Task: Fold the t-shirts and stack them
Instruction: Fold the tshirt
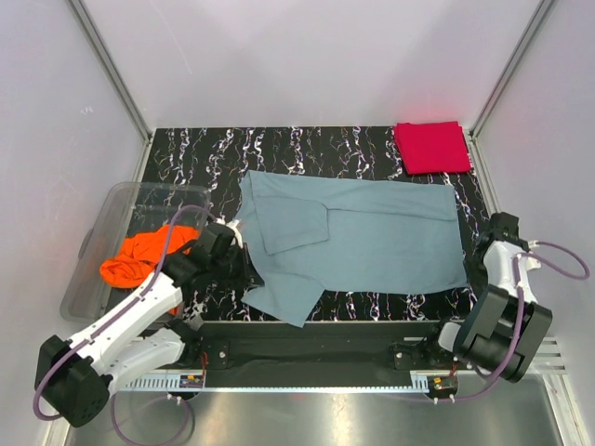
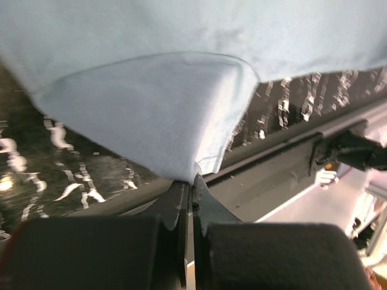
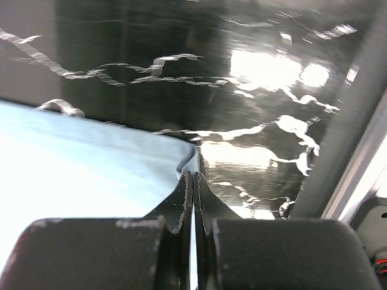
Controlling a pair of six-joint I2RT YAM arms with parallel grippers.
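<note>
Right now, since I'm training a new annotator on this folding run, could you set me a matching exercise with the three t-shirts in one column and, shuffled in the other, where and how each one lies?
Things:
1. grey-blue t-shirt
2. red t-shirt
3. orange t-shirt

Places and states:
A. crumpled in the clear plastic bin at the left
B. spread out across the middle of the table
C. folded flat at the far right corner of the table

Pairs: 1-B, 2-C, 3-A.
</note>
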